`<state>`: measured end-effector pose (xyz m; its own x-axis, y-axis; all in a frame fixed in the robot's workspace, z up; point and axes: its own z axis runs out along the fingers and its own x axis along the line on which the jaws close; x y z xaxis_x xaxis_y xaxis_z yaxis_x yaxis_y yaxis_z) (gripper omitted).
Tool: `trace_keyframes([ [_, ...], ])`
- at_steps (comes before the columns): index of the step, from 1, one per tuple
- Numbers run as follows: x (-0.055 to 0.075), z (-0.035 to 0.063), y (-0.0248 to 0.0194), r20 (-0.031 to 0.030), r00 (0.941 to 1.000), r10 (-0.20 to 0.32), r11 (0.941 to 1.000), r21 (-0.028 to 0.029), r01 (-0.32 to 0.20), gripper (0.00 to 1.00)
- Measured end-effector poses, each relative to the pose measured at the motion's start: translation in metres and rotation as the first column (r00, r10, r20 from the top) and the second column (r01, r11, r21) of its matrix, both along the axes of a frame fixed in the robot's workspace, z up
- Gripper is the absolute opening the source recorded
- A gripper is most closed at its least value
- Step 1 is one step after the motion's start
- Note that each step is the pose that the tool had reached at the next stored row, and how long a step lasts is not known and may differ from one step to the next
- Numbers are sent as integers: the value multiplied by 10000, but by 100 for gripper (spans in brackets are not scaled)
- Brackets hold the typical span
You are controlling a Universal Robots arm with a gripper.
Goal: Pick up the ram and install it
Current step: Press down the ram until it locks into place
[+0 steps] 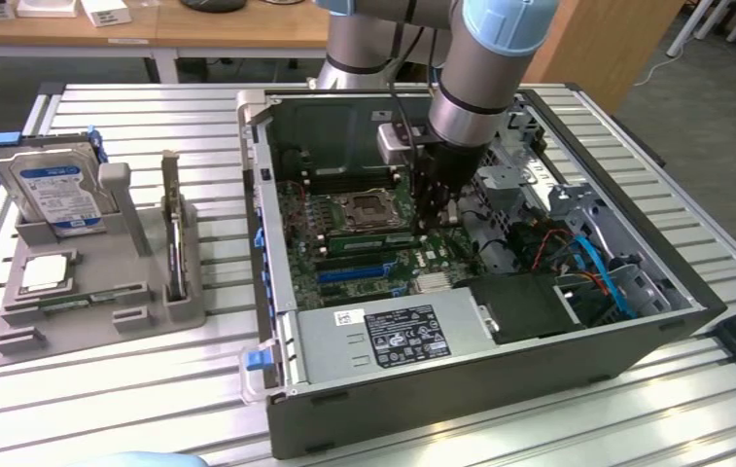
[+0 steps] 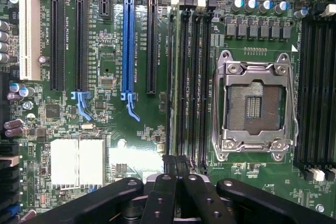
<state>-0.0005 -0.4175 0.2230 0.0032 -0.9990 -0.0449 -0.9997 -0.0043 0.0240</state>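
My gripper (image 1: 436, 209) is down inside the open computer case (image 1: 472, 389), over the motherboard beside the CPU socket (image 1: 365, 206). In the wrist view its black fingertips (image 2: 176, 162) are shut together above the end of the bank of memory slots (image 2: 189, 87). A thin green edge, the ram (image 2: 170, 87), stands edge-on in the slot nearest the blue expansion slot (image 2: 128, 40). Whether the tips touch it I cannot tell. Another ram (image 1: 83, 300) lies flat in the grey holder (image 1: 95, 263) at the exterior view's left.
The holder also carries a silver hard drive with a blue label (image 1: 56, 190) and a dark upright card (image 1: 173, 224). Inside the case sit the power supply (image 1: 394, 336), blue cables (image 1: 601, 272) and drive cages. A second slot bank (image 2: 315, 87) flanks the CPU socket (image 2: 254, 106).
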Motion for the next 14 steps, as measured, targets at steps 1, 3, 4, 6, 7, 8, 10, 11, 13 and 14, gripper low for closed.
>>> trace_keyframes([
  [1,0,12,0,-1,10000,-1,10000,3,1,10],
  [3,-1,43,-1,-2,10000,-1,10000,-8,1,10],
  [4,-1,55,-1,-2,10000,-1,10000,-7,1,10],
  [6,-11,73,-1,-1,10000,-2,10000,-9,2,10],
  [7,-23,78,-1,-1,10000,0,10000,-8,0,10],
  [8,-45,78,-1,-1,10000,0,10000,-5,0,10],
  [10,-99,80,-1,-2,10000,1,10000,-6,-1,10],
  [11,-133,81,-1,-2,10000,1,10000,-9,-1,10],
  [13,-196,82,-1,-2,10000,0,10000,-10,0,10],
  [14,-227,81,-1,-2,10000,1,10000,-10,-1,10],
])
